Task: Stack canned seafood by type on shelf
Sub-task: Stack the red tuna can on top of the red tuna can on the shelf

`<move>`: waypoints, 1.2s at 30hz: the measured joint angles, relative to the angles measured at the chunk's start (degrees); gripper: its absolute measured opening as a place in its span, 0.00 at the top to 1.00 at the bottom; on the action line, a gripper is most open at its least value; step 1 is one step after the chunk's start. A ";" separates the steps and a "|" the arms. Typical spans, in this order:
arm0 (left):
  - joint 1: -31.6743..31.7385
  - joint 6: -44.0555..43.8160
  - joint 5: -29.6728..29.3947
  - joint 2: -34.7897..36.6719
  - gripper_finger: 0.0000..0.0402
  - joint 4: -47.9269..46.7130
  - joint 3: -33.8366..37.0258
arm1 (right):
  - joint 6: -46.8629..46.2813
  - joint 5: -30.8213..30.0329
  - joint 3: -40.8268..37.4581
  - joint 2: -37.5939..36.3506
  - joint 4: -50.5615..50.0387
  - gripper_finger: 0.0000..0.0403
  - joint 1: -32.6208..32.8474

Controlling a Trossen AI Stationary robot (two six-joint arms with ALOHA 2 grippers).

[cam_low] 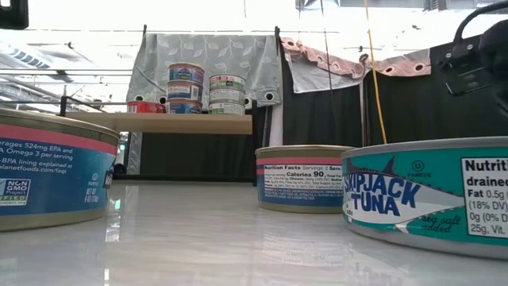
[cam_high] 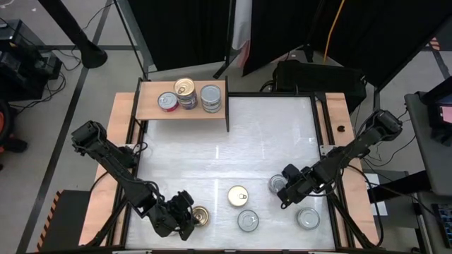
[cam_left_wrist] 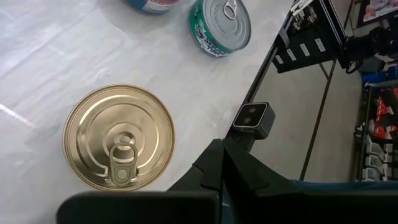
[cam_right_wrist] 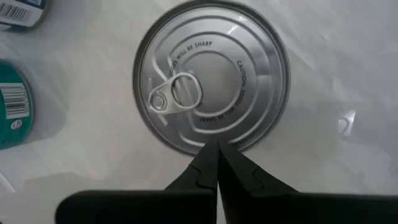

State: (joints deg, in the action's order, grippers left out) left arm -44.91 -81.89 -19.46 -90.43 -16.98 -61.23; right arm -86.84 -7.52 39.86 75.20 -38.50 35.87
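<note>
On the white glossy surface point(cam_high: 226, 141), near its front edge, five short round metal tins are lying loose: a gold-lidded tin point(cam_high: 200, 216) by the left arm, a pale gold-lidded tin point(cam_high: 238, 196) in the middle, a silver-lidded tin point(cam_high: 248, 221) just in front of it, a silver-lidded tin point(cam_high: 277, 184) beside the right arm, and another silver-lidded tin point(cam_high: 308, 218) toward the right corner. At the far left corner, the small light-wood shelf point(cam_high: 212, 115) is already carrying a low red tin point(cam_high: 167, 101), a gold-topped stack of blue-labelled tins point(cam_high: 185, 92) and a silver-topped stack of pale-labelled tins point(cam_high: 210, 97).

The left claw point(cam_high: 185, 216) is hovering clenched and empty just beside the gold-lidded tin, its closed tips off to the side of the lid. The right claw point(cam_right_wrist: 217, 154) is also clenched on nothing, with its tips pointing at the rim of the silver lid below it; whether they are touching the metal is hard to say from the wrist view.

The risk, as I judge it, is that either claw descends while clenched: the tips would be pushing the tin across the slick surface, possibly into its neighbours or off the front edge. Later, a tin set off-centre on the two tall stacks could be toppling them.
</note>
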 joint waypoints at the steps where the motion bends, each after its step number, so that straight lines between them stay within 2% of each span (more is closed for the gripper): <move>1: 0.00 0.00 -0.09 0.00 0.98 -0.01 0.00 | 0.34 0.07 0.00 0.17 0.11 1.00 -0.13; 13: 0.00 -0.13 -0.11 0.01 0.98 0.01 0.00 | 0.12 0.65 0.33 3.93 1.34 1.00 1.47; 18: -0.07 -0.13 -0.11 0.00 0.98 -0.15 0.00 | -4.89 0.31 0.22 3.99 1.33 1.00 5.84; 23: -0.07 -0.15 -0.11 0.00 0.98 -1.92 0.00 | -12.07 -3.37 0.11 4.08 1.00 1.00 10.84; 29: -0.07 0.13 -0.09 0.00 0.98 -3.38 0.00 | -17.71 -3.55 -0.19 5.50 -1.13 1.00 15.13; 33: -0.07 0.18 0.80 0.00 0.98 -3.46 0.00 | -18.98 -4.01 -0.17 6.77 -1.03 1.00 17.64; 36: -0.07 -0.16 2.73 0.00 0.98 -3.46 0.00 | -17.43 -2.90 -0.12 4.78 -1.26 1.00 18.78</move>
State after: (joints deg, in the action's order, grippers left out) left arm -44.97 -82.05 -16.73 -90.43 -20.45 -61.23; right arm -104.27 -10.42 39.73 79.98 -39.76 54.65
